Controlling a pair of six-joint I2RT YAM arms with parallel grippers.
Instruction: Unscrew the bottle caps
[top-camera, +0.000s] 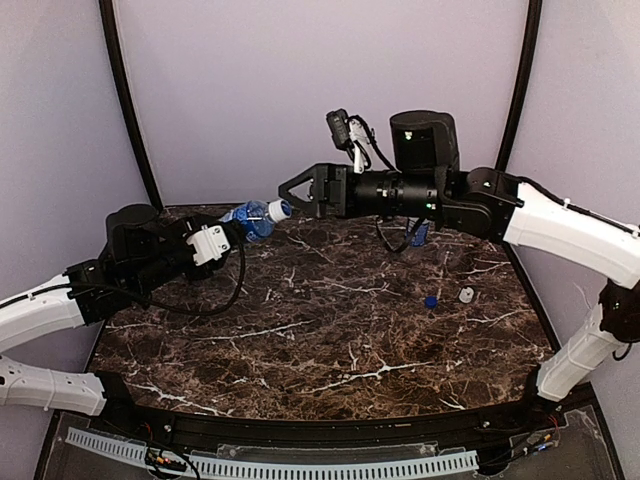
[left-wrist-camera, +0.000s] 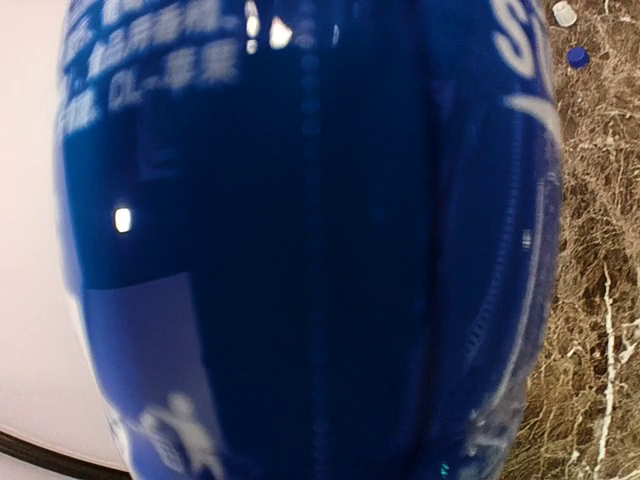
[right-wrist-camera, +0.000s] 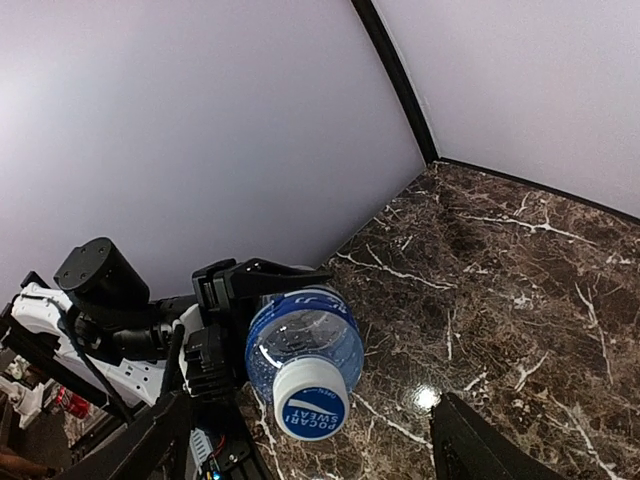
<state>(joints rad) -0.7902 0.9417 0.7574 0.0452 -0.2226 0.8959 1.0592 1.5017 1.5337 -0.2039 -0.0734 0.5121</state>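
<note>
Caps in view are numbering three: one white cap (right-wrist-camera: 310, 405) is sitting on the blue-labelled bottle (top-camera: 256, 218), while a blue cap (top-camera: 430, 301) and a second white cap (top-camera: 466, 294) are lying loose on the surface (top-camera: 330, 340) toward the right. Only one bottle is showing clearly. Left fingers (right-wrist-camera: 262, 272) are clamping its body, holding it level in the air. Right fingers (right-wrist-camera: 478, 450) are standing apart on either side of the cap, not touching it. The bottle is judged light, thin-walled and slippery, and the cap's rim is offering the soundest hold.

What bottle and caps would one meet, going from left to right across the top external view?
blue-label bottle, held up in the air → screwed-on white cap at its neck → loose blue cap → loose white cap
</note>
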